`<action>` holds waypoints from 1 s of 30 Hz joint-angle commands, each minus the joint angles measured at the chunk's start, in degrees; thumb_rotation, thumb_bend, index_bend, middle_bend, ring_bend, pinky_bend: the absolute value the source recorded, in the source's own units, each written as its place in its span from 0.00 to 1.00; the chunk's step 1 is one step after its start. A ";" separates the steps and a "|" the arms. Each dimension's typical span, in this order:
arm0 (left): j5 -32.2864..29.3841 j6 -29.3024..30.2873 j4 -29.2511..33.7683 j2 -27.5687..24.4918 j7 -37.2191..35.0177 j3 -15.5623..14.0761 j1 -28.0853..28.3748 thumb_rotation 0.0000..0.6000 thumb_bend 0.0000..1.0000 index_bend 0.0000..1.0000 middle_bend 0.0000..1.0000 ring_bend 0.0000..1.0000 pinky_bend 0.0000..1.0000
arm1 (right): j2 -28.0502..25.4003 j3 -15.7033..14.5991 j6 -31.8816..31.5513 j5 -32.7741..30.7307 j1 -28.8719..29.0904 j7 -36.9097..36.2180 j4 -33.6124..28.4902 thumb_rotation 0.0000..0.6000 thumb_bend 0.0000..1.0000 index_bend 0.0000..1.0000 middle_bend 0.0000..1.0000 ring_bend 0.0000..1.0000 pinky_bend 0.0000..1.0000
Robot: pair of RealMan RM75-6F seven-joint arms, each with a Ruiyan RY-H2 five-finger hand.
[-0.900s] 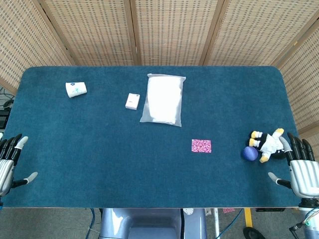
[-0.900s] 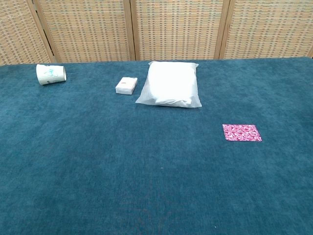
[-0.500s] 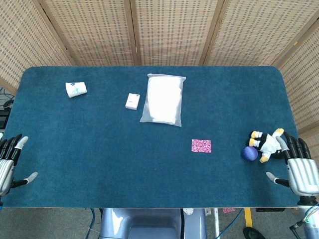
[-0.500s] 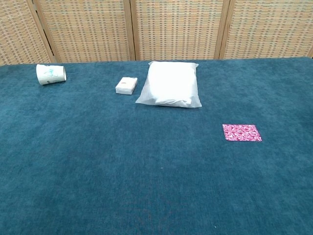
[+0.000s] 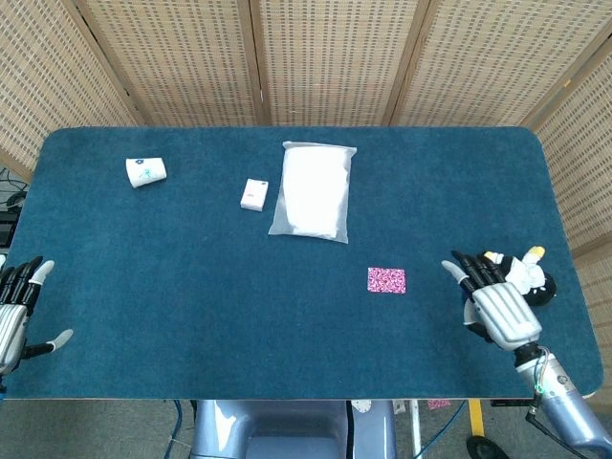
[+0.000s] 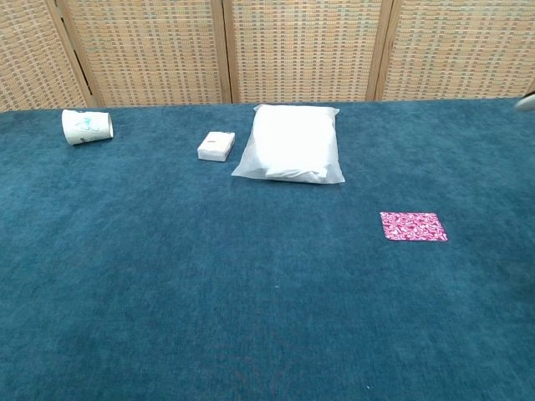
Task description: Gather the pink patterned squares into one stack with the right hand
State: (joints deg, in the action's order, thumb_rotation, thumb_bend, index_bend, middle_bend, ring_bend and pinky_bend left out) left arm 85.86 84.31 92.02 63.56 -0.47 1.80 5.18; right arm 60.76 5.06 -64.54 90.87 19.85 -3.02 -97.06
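My right hand hovers empty, fingers spread, near the table's right edge. The pink patterned square lies flat just left of it, toward the front edge.

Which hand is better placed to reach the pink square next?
Right. The right hand is open over the table just right of the pink patterned square, with bare cloth between them. The left hand sits at the far left table edge, across the whole table.
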 commanded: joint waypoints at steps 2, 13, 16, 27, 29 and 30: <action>-0.16 0.02 0.02 0.05 0.10 0.04 -0.05 1.00 0.00 0.00 0.00 0.00 0.00 | 2.52 0.04 7.36 0.10 5.76 -1.27 1.01 1.00 1.00 0.01 0.00 0.00 0.00; -0.35 -0.11 0.15 0.05 0.46 0.05 -0.04 1.00 0.00 0.00 0.00 0.00 0.00 | 9.42 0.56 19.74 -12.88 11.99 10.43 2.47 1.00 1.00 0.03 0.00 0.00 0.00; -0.38 -0.16 0.21 0.01 0.42 0.05 -0.02 1.00 0.00 0.00 0.00 0.00 0.00 | 12.37 0.60 20.44 -17.22 13.06 14.95 4.40 1.00 1.00 0.03 0.00 0.00 0.00; -0.54 -0.60 0.38 -0.24 0.05 0.00 0.09 1.00 0.00 0.00 0.00 0.00 0.00 | 17.54 -0.31 21.18 -26.52 15.37 21.44 8.31 1.00 1.00 0.04 0.00 0.00 0.00; -0.54 -0.65 0.40 -0.28 0.02 -0.02 0.10 1.00 0.00 0.00 0.00 0.00 0.00 | 17.70 -0.51 21.11 -27.22 15.58 21.78 8.48 1.00 1.00 0.04 0.00 0.00 0.00; -0.54 -0.67 0.42 -0.29 0.00 -0.03 0.11 1.00 0.00 0.00 0.00 0.00 0.00 | 17.77 -0.61 21.09 -27.52 15.66 21.88 8.59 1.00 1.00 0.04 0.00 0.00 0.00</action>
State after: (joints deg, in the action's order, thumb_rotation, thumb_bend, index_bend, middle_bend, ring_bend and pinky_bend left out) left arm 85.32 83.65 92.43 63.27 -0.47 1.78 5.29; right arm 78.42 4.57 -43.42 63.54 35.40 18.73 -88.60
